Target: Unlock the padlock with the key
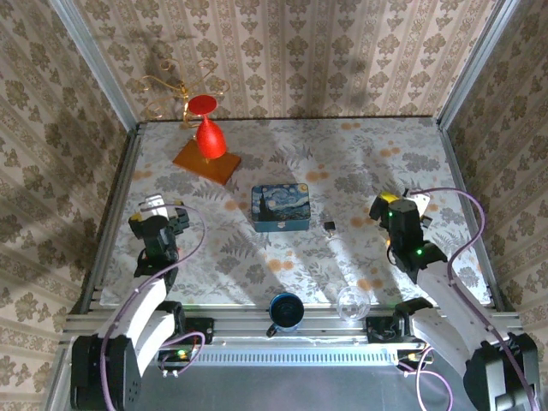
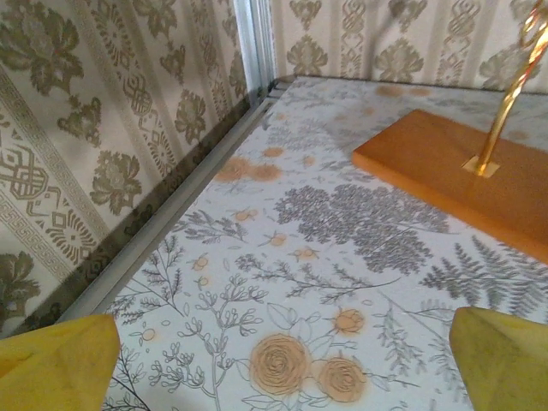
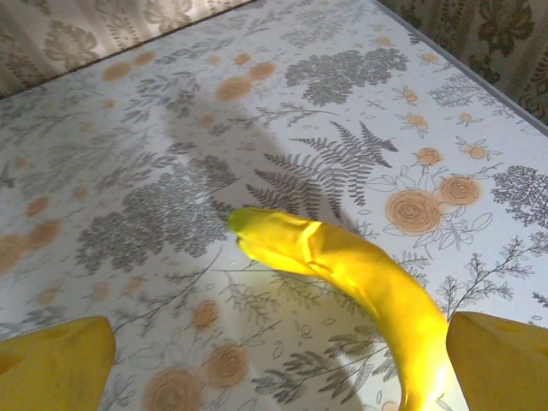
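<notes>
The padlock (image 1: 329, 224) is a tiny dark metal piece lying on the floral tabletop just right of the blue painted tin (image 1: 279, 208). The key is out of view. My left gripper (image 1: 155, 205) hovers at the left side of the table, its yellow fingers (image 2: 60, 364) spread wide over bare cloth, open and empty (image 2: 282, 368). My right gripper (image 1: 390, 205) is to the right of the padlock and is open (image 3: 282, 368). A yellow banana (image 3: 360, 274) lies on the table beneath it, between the spread fingers (image 3: 501, 360).
An orange wooden base (image 1: 207, 161) with a gold wire stand and a red goblet (image 1: 205, 128) stands at the back left; that base (image 2: 462, 171) is also ahead of the left gripper. A blue mug (image 1: 285, 311) and a clear glass (image 1: 352, 302) sit at the near edge. Wallpapered walls enclose the table.
</notes>
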{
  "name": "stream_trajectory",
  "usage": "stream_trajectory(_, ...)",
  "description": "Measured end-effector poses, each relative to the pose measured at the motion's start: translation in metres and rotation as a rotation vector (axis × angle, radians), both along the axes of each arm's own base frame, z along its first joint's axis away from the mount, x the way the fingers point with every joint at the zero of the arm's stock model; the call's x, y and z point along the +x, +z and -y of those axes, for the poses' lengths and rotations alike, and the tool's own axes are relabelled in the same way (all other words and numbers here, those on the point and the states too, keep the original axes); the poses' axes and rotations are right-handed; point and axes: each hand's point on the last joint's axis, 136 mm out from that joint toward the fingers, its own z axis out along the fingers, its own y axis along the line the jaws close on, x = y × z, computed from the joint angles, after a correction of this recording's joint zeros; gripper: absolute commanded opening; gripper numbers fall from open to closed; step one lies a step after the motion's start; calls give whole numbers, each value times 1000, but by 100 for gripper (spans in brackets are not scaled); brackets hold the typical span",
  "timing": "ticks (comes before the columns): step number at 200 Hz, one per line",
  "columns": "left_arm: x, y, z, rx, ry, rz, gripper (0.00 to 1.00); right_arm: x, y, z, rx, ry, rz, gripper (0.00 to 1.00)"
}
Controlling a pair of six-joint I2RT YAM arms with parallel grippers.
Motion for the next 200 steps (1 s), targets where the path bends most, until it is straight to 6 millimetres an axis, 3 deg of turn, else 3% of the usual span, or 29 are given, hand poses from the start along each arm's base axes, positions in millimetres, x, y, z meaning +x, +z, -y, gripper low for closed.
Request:
stream_trajectory(64, 26, -36, 7, 22, -116, -56, 100, 38, -19, 8, -17, 29, 0, 100)
stream_trajectory(119, 40, -37, 17, 28, -196, -22, 100, 61, -9, 3, -127, 108, 55, 100)
stream_trajectory(163, 55, -39, 25, 9, -260, 4, 100, 59, -16, 3, -178, 133, 93, 100)
stream_trajectory(200, 59, -73, 33, -16, -311, -49, 100, 56, -24, 2, -202, 156, 106, 100)
